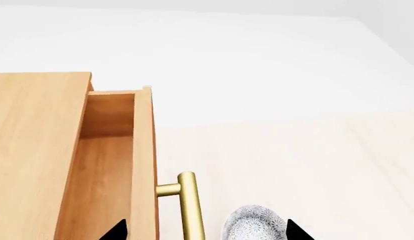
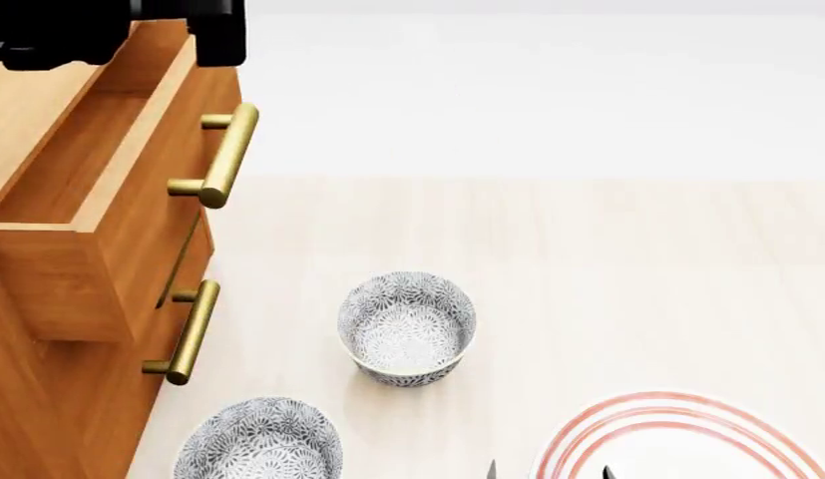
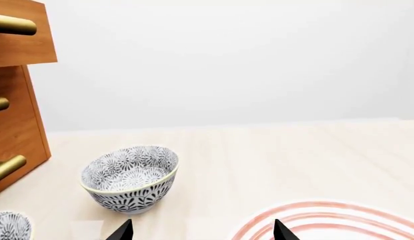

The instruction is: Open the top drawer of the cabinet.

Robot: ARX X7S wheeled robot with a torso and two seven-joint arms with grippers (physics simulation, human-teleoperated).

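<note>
The cabinet [image 2: 40, 399] stands at the left in the head view. Its top drawer [image 2: 80, 160] is pulled out, showing the lighter wood inside, with its brass handle [image 2: 229, 155] on the front. My left gripper [image 2: 126, 55] is open above the drawer's far end. In the left wrist view, the drawer front [image 1: 143, 170] and the handle [image 1: 188, 205] lie between its spread fingertips [image 1: 116, 231], which touch nothing. My right gripper [image 3: 202, 232] is open and empty, low over the floor beside a red-ringed plate [image 3: 327, 222].
Two patterned grey bowls sit on the floor, one [image 2: 407, 327] in front of the cabinet and one [image 2: 259, 444] nearer me. The plate [image 2: 678, 444] lies at the lower right. The second drawer's handle [image 2: 193, 331] is below the open drawer.
</note>
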